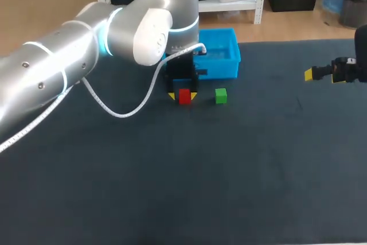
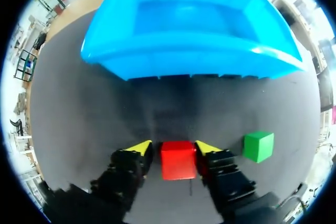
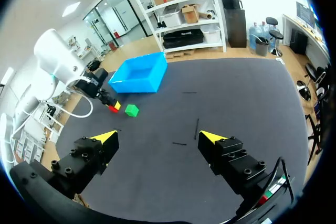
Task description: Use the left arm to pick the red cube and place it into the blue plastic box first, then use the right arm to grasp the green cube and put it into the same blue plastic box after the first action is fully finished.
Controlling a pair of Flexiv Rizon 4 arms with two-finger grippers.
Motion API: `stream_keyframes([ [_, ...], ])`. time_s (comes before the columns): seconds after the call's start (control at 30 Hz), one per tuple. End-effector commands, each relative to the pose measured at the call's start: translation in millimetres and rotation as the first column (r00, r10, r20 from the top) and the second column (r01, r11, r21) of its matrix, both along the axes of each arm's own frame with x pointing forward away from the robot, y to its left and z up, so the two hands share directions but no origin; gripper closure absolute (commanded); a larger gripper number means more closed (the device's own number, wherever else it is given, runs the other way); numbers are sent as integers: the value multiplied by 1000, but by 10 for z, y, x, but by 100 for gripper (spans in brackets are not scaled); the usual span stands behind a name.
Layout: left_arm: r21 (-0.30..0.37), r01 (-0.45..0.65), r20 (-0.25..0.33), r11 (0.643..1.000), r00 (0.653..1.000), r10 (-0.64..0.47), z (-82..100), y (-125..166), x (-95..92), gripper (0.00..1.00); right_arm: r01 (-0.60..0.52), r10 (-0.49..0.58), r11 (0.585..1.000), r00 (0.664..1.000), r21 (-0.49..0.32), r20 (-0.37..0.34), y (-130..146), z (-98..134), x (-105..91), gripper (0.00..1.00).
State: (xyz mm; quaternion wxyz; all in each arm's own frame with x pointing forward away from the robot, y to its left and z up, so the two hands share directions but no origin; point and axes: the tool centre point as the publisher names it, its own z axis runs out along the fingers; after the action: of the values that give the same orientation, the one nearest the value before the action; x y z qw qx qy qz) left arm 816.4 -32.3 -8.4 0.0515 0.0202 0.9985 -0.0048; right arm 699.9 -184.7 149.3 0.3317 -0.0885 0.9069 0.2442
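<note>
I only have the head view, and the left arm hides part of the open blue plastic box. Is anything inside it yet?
Observer: No. The left wrist view looks straight into the blue plastic box, and the floor that shows is bare.
Operator: And the right gripper, open or shut? I see only one yellow tip.
Observer: Open. In the right wrist view the right gripper has its fingers wide apart, with nothing between them.

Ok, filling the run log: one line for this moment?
left pincer astride red cube on table | right pincer open, away | green cube untouched
</note>
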Motion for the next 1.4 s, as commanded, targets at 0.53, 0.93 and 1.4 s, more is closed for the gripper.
stream_keyframes([
  [0.53,25,32,94,999,995,-34,422,-40,35,100,-1,1,1000,1000,-1,-1,-4,3,1,0],
  [0.93,-75,70,247,995,968,-49,1235,56,-62,100,-1,1,1000,1000,-1,-1,-4,3,1,0],
  [1.4,-107,156,424,982,900,-97,1615,216,-290,100,-1,1,1000,1000,-1,-1,-4,3,1,0],
])
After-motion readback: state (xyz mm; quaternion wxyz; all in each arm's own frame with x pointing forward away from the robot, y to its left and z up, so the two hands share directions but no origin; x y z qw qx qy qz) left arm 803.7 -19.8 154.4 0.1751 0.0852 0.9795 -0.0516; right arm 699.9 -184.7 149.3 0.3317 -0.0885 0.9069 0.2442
